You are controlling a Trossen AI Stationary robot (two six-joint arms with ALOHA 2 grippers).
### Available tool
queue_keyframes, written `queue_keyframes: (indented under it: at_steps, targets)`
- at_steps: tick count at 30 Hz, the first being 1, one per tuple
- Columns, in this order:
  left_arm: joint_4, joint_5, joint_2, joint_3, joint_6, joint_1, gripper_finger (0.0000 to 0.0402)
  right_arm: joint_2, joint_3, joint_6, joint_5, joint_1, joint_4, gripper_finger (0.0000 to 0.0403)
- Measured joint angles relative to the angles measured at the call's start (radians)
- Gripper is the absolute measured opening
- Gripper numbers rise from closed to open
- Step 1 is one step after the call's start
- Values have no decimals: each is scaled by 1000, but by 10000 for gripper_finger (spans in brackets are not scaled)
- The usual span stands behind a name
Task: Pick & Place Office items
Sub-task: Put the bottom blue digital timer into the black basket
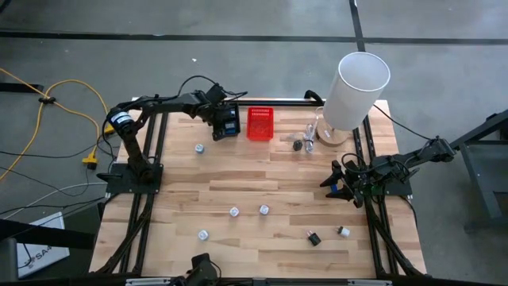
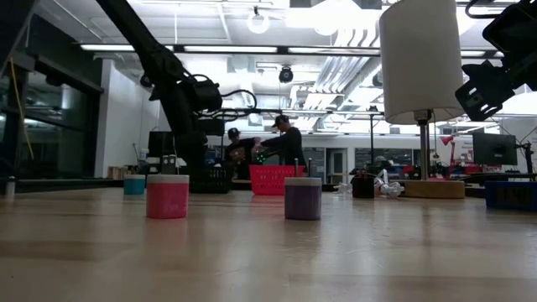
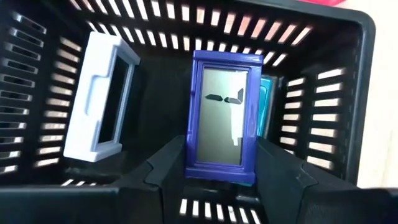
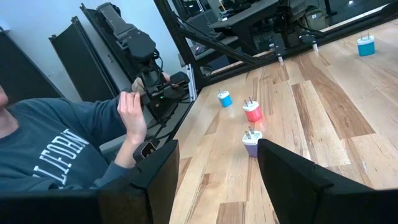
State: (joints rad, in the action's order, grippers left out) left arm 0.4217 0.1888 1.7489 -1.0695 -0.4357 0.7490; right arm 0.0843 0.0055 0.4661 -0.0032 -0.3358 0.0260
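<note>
My left gripper (image 1: 225, 125) hangs over the black mesh basket (image 3: 348, 93) at the table's far side, shut on a purple-framed tag (image 3: 222, 118). Inside the basket a white-framed tag (image 3: 102, 99) leans on a wall, and a teal piece (image 3: 268, 102) stands behind the purple tag. Small plug-like pieces lie scattered on the wood: white lumps (image 1: 234, 211) (image 1: 263, 210) (image 1: 203, 235) (image 1: 199, 148), a black clip (image 1: 314, 237), and a white piece (image 1: 344, 231). My right gripper (image 1: 337, 181) waits open at the table's right edge. My left gripper pinches the purple-framed tag between its two fingers (image 3: 168, 168) at the long side edges of its frame, near the lower end (image 3: 219, 174). The fingers come from above, pointing down into the basket. The tag hangs in the basket; whether its far end touches the floor cannot be told.
A red mesh basket (image 1: 259, 124) stands right of the black one. A tall white cylinder (image 1: 357, 86) on a wooden base rises at the far right, with small clutter (image 1: 304, 139) beside it. A person in a grey sweatshirt (image 4: 43, 155) sits beyond the table's near edge.
</note>
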Motion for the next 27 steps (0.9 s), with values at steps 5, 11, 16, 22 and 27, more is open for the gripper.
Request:
queue_keyframes:
  at_steps: [5, 11, 16, 22, 27]
  targets:
    - [0, 0, 0, 0, 2, 0, 158, 0, 0, 0, 0, 0, 0, 204]
    - [1, -1, 0, 0, 5, 0, 173, 0, 0, 0, 0, 0, 0, 204]
    - [1, -1, 0, 0, 18, 0, 176, 0, 0, 0, 0, 0, 0, 204]
    - [4, 43, 1, 0, 30, 8, 178, 0, 0, 0, 0, 0, 0, 204]
    - [4, 49, 1, 0, 39, 15, 196, 0, 0, 0, 0, 0, 0, 204]
